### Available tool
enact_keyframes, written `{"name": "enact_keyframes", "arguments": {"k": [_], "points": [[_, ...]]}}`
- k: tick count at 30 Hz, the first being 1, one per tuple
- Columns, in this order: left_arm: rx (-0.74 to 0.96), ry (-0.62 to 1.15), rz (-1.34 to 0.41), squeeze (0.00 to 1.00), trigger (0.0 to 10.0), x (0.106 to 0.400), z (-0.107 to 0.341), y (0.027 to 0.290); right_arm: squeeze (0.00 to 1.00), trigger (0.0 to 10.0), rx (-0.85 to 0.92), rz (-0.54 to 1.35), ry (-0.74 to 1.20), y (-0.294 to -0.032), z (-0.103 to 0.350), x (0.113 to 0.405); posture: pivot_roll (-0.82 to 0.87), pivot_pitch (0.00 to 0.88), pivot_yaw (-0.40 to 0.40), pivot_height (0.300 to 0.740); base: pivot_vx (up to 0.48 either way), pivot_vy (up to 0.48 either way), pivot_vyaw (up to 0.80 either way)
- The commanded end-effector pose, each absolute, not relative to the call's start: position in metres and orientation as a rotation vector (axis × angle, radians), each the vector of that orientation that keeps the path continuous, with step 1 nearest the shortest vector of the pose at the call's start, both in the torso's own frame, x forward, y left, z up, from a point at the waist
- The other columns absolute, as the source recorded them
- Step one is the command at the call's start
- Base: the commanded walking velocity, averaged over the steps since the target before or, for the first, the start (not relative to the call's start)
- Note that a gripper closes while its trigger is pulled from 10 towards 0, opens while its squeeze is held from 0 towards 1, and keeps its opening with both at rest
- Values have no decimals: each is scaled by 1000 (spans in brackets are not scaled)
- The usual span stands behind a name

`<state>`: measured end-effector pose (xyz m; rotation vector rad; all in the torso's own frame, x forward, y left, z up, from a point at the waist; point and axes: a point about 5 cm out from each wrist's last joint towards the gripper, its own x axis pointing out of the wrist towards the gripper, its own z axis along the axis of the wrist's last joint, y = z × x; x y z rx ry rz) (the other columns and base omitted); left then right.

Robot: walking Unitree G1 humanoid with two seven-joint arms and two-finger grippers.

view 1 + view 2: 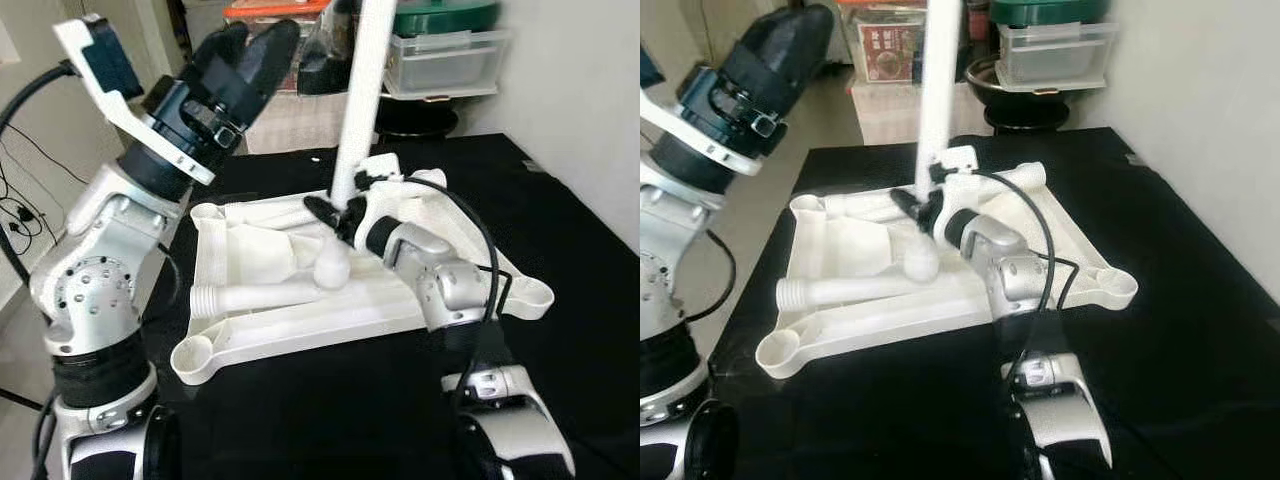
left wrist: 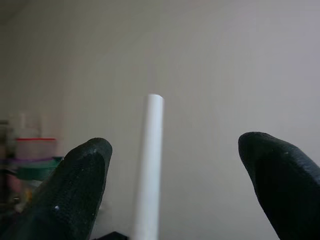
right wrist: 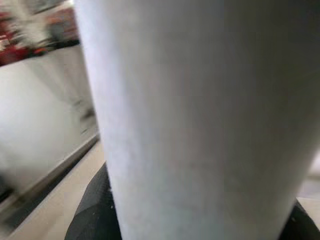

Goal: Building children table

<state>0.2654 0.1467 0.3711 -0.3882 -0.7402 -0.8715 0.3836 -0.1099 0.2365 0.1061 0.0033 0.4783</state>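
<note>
An upside-down white plastic tabletop (image 1: 300, 325) lies on a black mat. A white table leg (image 1: 362, 90) is held upright above the tabletop. My right gripper (image 1: 335, 213) is shut on this leg near its base; the leg (image 3: 190, 125) is very close in the right wrist view, with a black finger (image 3: 90, 215) beside it. My left gripper (image 1: 255, 50) is raised high to the left of the leg, open, its fingers (image 2: 75, 190) wide apart with the leg's top (image 2: 152, 150) beyond them. A second white leg (image 1: 260, 293) lies flat on the tabletop.
Clear storage boxes with a green lid (image 1: 445, 40) and a dark round pot (image 1: 415, 118) stand behind the mat. A white wall (image 1: 590, 100) runs along the right. Cables (image 1: 20, 210) hang at the left over the pale floor.
</note>
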Motion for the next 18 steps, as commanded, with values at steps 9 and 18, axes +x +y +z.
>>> {"name": "enact_keyframes", "arguments": {"k": [9, 18], "points": [[-402, -665, -840, 1000, 10000, 264, 353, 147, 0, 10000, 16, 266, -62, -143, 243, 392, -31, 0, 28, 740, 0, 0, 0], [-202, -424, -888, 0, 10000, 277, 304, 127, 0, 10000, -73, 128, -80, -157, 240, 397, -29, 0, 30, 740, 0, 0, 0]]}}
